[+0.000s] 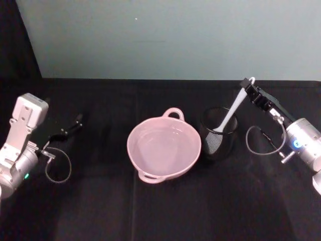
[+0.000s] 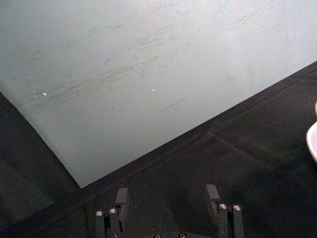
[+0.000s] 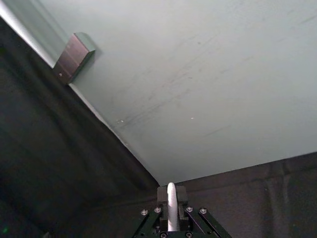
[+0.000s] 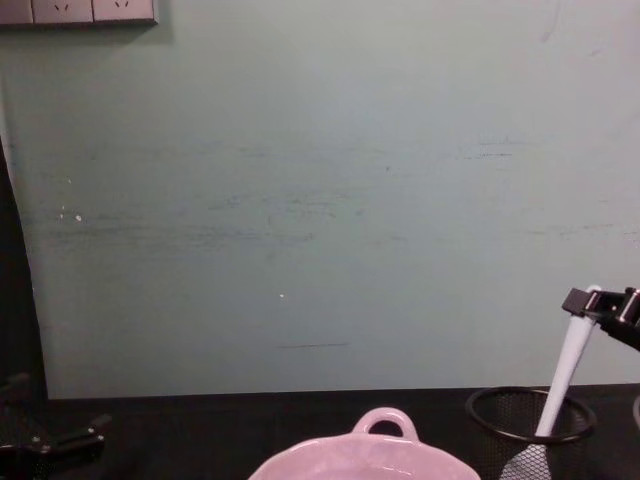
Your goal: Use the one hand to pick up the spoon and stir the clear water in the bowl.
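Observation:
The pale pink bowl (image 1: 135,150) sits mid-table with clear water in it; its loop handle shows in the chest view (image 4: 385,420). Right of it stands a black mesh cup (image 1: 218,145). The white spoon (image 1: 230,111) leans in that cup, paddle head down inside the mesh. My right gripper (image 1: 249,86) is shut on the top of the spoon's handle, above and to the right of the cup. The chest view shows the same grip, gripper (image 4: 592,302) on spoon (image 4: 568,370). In the right wrist view the handle (image 3: 171,213) sits between the shut fingers. My left gripper (image 1: 75,123) rests open at the far left.
The table is covered in black cloth, with a pale green wall behind it. Grey cables loop beside both wrists (image 1: 261,140). In the left wrist view the open fingers (image 2: 121,198) point toward the wall, and the bowl's rim (image 2: 313,141) shows at the edge.

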